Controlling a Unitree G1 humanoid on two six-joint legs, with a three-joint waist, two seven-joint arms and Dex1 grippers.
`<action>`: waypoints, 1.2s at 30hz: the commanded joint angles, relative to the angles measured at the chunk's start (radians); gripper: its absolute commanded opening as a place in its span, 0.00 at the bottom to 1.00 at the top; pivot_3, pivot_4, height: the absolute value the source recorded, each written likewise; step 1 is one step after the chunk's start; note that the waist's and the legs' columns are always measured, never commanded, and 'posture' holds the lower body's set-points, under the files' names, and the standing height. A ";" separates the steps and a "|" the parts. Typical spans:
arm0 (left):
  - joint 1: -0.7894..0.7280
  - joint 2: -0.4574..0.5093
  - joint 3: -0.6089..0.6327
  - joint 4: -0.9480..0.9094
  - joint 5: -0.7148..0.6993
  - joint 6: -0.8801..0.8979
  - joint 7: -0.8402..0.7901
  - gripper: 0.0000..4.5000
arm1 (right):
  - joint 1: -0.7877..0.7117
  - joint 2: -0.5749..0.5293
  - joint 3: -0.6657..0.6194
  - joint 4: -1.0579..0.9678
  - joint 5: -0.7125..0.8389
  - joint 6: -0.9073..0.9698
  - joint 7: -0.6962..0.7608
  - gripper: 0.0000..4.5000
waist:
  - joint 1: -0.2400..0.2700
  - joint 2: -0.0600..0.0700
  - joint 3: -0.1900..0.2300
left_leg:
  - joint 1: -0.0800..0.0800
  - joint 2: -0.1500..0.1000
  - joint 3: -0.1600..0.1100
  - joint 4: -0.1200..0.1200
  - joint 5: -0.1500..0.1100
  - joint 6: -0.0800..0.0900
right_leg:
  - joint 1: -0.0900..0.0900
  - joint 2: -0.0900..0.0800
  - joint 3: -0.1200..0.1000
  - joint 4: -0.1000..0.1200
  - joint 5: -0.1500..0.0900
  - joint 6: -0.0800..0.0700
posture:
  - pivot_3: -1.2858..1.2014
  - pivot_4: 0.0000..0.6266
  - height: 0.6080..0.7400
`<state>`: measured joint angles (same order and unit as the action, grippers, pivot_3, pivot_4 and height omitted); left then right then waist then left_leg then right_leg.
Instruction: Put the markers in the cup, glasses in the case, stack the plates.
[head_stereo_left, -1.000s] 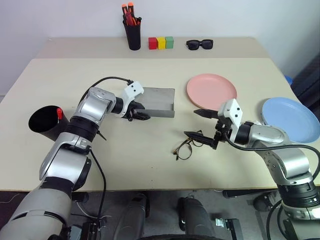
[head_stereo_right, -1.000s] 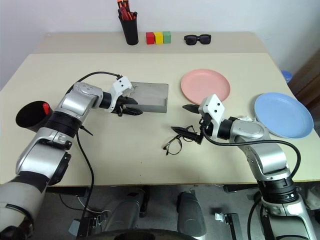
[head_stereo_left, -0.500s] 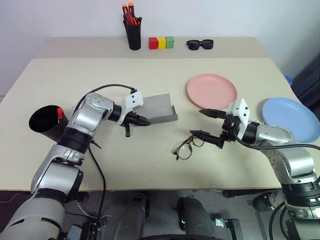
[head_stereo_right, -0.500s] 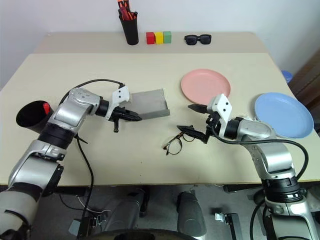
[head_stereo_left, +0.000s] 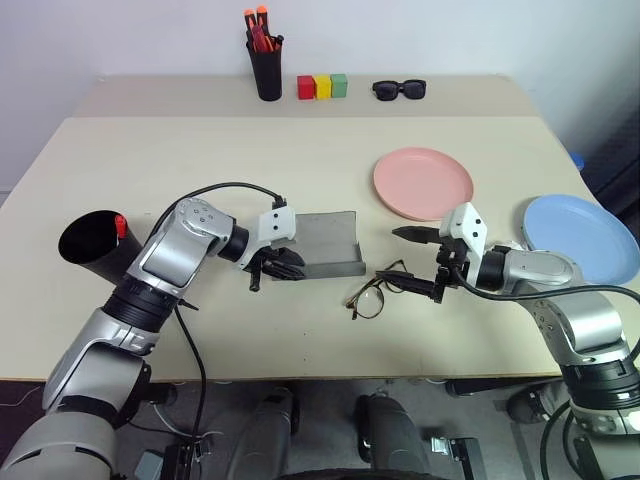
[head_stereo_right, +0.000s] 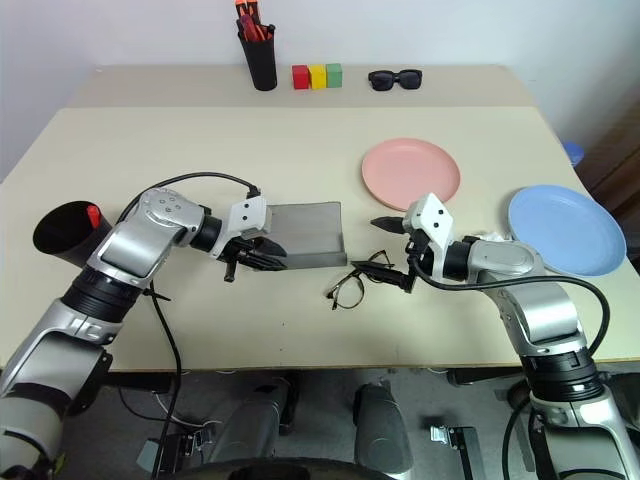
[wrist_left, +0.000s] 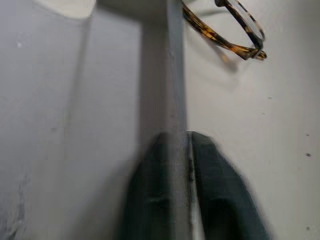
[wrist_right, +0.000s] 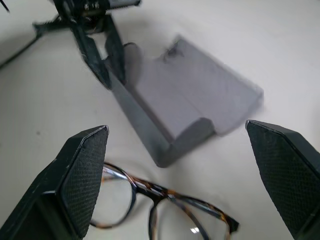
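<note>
Fingers of the left gripper (head_stereo_left: 283, 266) pinch the near wall of the grey case (head_stereo_left: 327, 241), one on each side of it; fingers of the right gripper (head_stereo_left: 418, 262) stand spread wide with nothing between them, just beside the glasses (head_stereo_left: 372, 296).

Left eye view: we see the case lying open near the table's middle, with nothing inside it. The glasses rest on the table (head_stereo_left: 300, 160) just off the case's near right corner. The black cup (head_stereo_left: 93, 244) stands upright at the left edge with a red-capped marker (head_stereo_left: 120, 226) in its mouth (we cannot make out the second marker). The pink plate (head_stereo_left: 423, 183) and the blue plate (head_stereo_left: 580, 236) sit well apart.

Right eye view: we find the same layout. At the far edge stand a pen pot (head_stereo_right: 258, 51), three coloured blocks (head_stereo_right: 316, 75) and black sunglasses (head_stereo_right: 394, 78), none of them part of the job.

Left wrist view: we see both pads closed against the thin case wall, with the tortoise-brown frame of the glasses beyond.

Right wrist view: we see the glasses between the parted fingers, and the open case behind them.

Progress, as we judge it: at least one marker is stowed. The glasses are not yet cased, and the plates are not yet stacked.
</note>
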<state>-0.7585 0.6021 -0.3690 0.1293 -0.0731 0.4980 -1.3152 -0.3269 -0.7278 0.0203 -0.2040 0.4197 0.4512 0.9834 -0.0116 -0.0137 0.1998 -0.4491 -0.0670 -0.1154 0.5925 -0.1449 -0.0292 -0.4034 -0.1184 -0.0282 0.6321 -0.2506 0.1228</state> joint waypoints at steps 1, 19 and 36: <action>-0.024 -0.027 0.084 -0.011 -0.042 -0.010 0.063 0.41 | -0.054 -0.035 -0.009 0.003 -0.054 -0.077 0.018 1.00 | 0.000 0.000 0.000 | 0.000 0.000 0.000 0.000 0.000 0.000 | 0.000 0.000 0.000 0.000 0.000 0.000 | 0.52 0.24 1.00; 0.676 0.006 0.425 -0.692 -0.268 0.088 0.380 0.41 | -0.047 -0.117 0.158 -0.022 -0.450 -0.581 0.040 1.00 | 0.002 0.001 0.000 | 0.006 0.003 0.003 0.000 -0.003 -0.002 | 0.006 0.000 0.005 -0.002 -0.001 -0.006 | 0.52 0.24 1.00; 0.818 -0.007 0.426 -0.790 -0.337 0.106 0.547 0.41 | -0.087 -0.105 0.227 0.100 -0.656 -0.788 -0.023 1.00 | 0.000 0.002 -0.001 | 0.006 0.008 0.008 0.000 -0.003 -0.002 | 0.004 0.003 0.004 -0.002 0.001 -0.010 | 0.52 0.24 1.00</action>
<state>0.0586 0.5879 0.0501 -0.6208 -0.3853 0.6034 -0.7759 -0.3902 -0.8265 0.2533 -0.0985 -0.2298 -0.3146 0.9700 -0.0111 -0.0119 0.1990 -0.4433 -0.0590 -0.1078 0.5925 -0.1478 -0.0313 -0.3998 -0.1156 -0.0237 0.6298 -0.2496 0.1132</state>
